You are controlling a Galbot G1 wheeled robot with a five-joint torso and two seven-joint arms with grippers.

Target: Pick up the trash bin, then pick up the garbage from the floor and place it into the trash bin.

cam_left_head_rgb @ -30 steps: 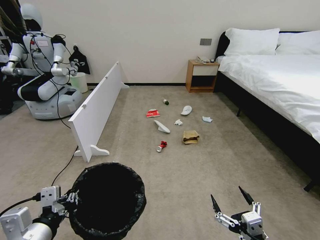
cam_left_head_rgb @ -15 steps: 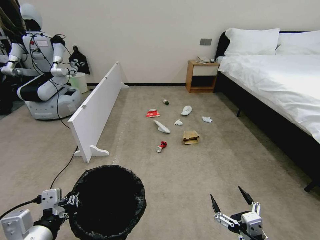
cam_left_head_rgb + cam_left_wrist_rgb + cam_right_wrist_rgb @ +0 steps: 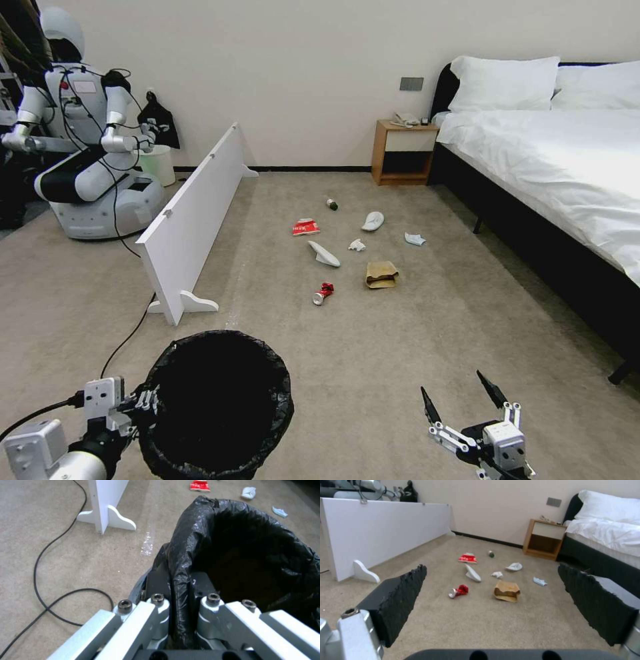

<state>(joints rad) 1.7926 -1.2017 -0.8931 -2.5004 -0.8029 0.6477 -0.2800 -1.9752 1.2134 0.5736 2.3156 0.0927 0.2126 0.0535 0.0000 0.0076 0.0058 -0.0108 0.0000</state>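
Left gripper (image 3: 180, 620) clamps the black-lined round trash bin (image 3: 217, 407) rim at 9 o'clock; keep it level. Right gripper (image 3: 460, 400) hangs wide open, empty.

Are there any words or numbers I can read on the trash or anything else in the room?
No text can be read anywhere.
Red-white packet: has white marks on the red, too small and blurred to read.
Crushed red can: no legible print.
Brown paper bag: plain, no print seen.
Small green-capped bottle: too small to tell.
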